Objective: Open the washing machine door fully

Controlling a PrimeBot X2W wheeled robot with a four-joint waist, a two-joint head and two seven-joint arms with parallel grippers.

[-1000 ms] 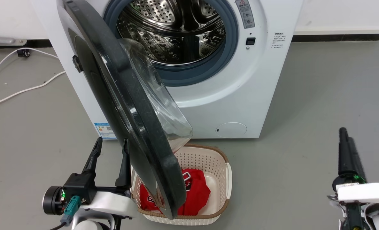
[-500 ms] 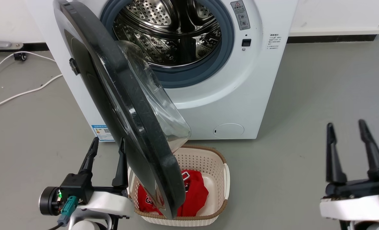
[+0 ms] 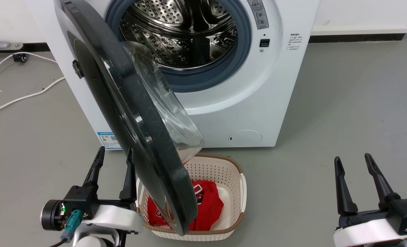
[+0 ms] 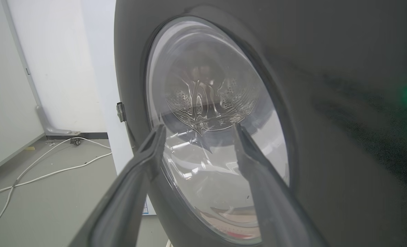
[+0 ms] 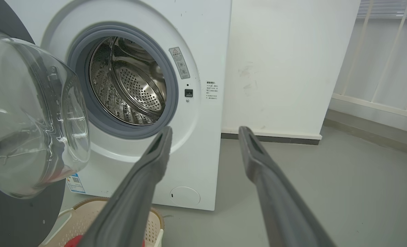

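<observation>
At the machine front: the washing machine door is standing roughly half open. It is hinged on the left side of the washing machine and is reaching out over the laundry basket.
Left fingers: the left gripper is sitting just beside the door's black outer face, spread wide and holding nothing. I am unable to tell whether the nearer finger is touching the rim.
Left wrist check: the fingers are pointing along the outer face toward the glass bowl.
Right fingers: the right gripper is hanging well apart from the door over bare floor, spread and empty.
Step in hand: I am judging the door to be about halfway through its travel, with the rest of the swing heading toward my left.
Technique: I am favouring a slow push on the rigid black rim, not on the glass bowl, following the hinge arc rather than a straight line.
Caution: the left arm is occupying the side the door is due to sweep. I am planning to carry it outward with the door or clear it first.
Lower edge: the door's bottom rim is overhanging the basket and the red garment, so I am watching for a snag there.
Open room: the floor to the left is looking free apart from the white cables near the wall, and the right side is lying wide open.
</observation>
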